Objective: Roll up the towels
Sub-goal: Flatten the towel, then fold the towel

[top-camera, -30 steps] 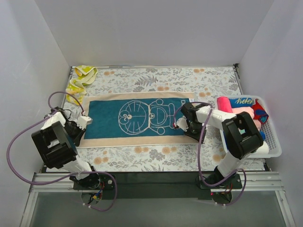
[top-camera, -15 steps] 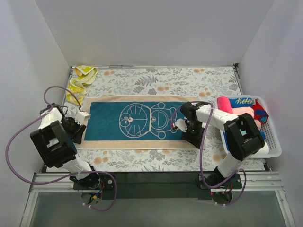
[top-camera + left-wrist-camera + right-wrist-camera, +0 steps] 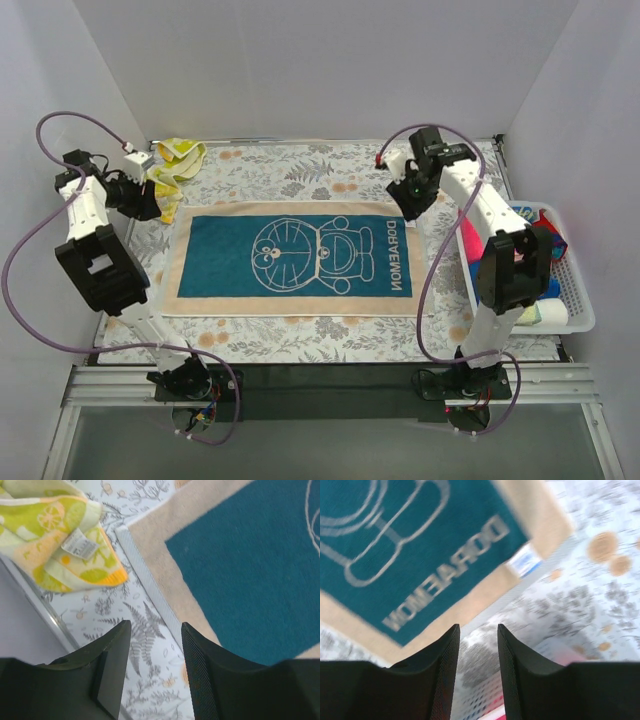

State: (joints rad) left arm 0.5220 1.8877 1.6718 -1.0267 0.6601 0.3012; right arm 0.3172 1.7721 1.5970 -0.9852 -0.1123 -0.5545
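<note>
A tan-and-blue cartoon-print towel (image 3: 300,260) lies spread flat in the middle of the table. My left gripper (image 3: 150,203) hovers open and empty just off its far-left corner. In the left wrist view (image 3: 154,627) the jaws stand over the floral covering beside the towel's (image 3: 250,570) tan border. My right gripper (image 3: 409,203) hovers open and empty above the far-right corner. In the right wrist view (image 3: 477,628) the towel's lettered end (image 3: 420,545) lies ahead of the jaws. A crumpled yellow patterned towel (image 3: 172,170) lies at the far left and also shows in the left wrist view (image 3: 60,540).
A white slotted basket (image 3: 578,300) stands at the right edge and holds rolled towels, a pink one (image 3: 474,222) among them. Its mesh shows blurred under the right jaws (image 3: 485,700). White walls enclose the table on three sides. The floral covering (image 3: 330,165) spans the table.
Both grippers have lifted off the towel's two short ends and swung up to its far corners. The towel's right end, with its lettering, now lies uncovered and flat.
</note>
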